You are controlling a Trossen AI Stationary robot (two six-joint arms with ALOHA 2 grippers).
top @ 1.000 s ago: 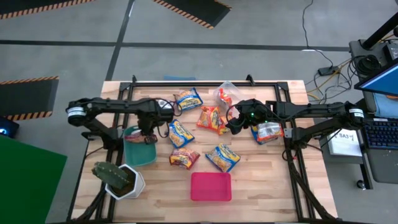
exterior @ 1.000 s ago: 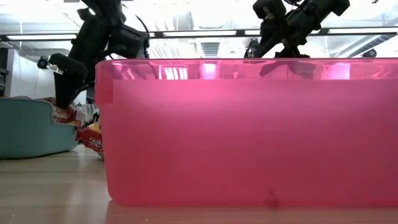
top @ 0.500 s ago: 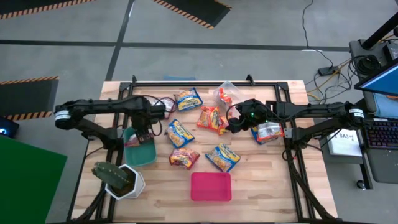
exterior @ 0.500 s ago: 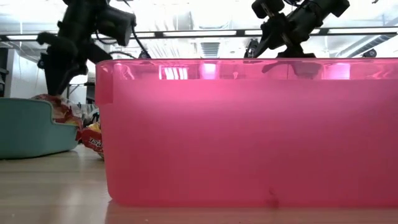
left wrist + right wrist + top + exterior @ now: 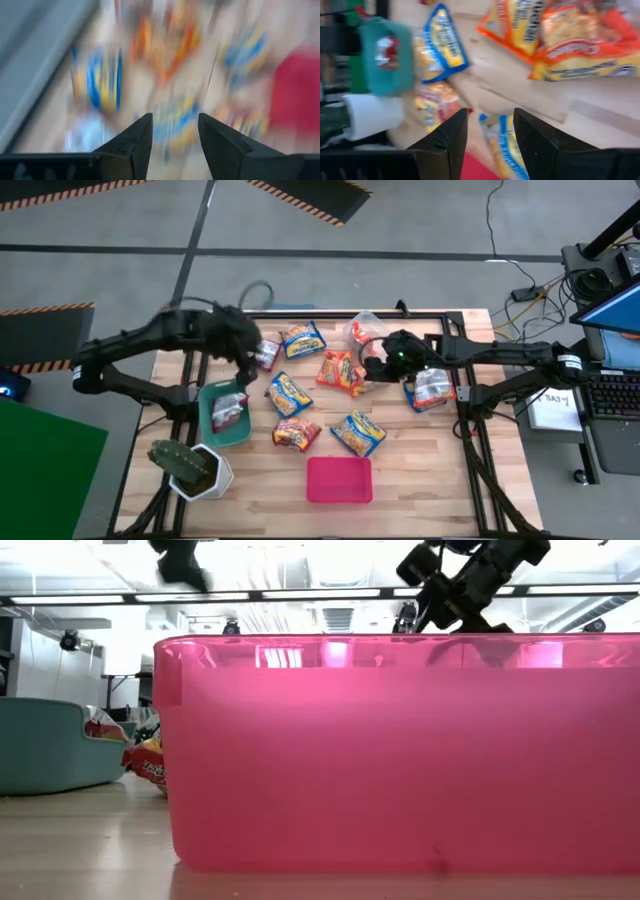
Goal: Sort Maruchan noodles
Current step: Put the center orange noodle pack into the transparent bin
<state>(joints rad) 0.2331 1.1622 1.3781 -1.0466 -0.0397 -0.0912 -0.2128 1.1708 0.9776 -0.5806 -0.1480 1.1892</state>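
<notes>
Blocking low view, seemingly: pink bin [image 5: 400, 750]

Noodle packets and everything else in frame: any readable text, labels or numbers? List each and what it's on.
None can be read.
Noodle packets: printing shows, too small in the high view.
Orange packet: logo band too blurred in the right wrist view.
Paper beside the table: dark marks, illegible.
Left wrist view: all smeared.

Orange and blue-and-yellow noodle packets [image 5: 340, 372], teal bin [image 5: 215, 428], pink bin [image 5: 338, 480].
</notes>
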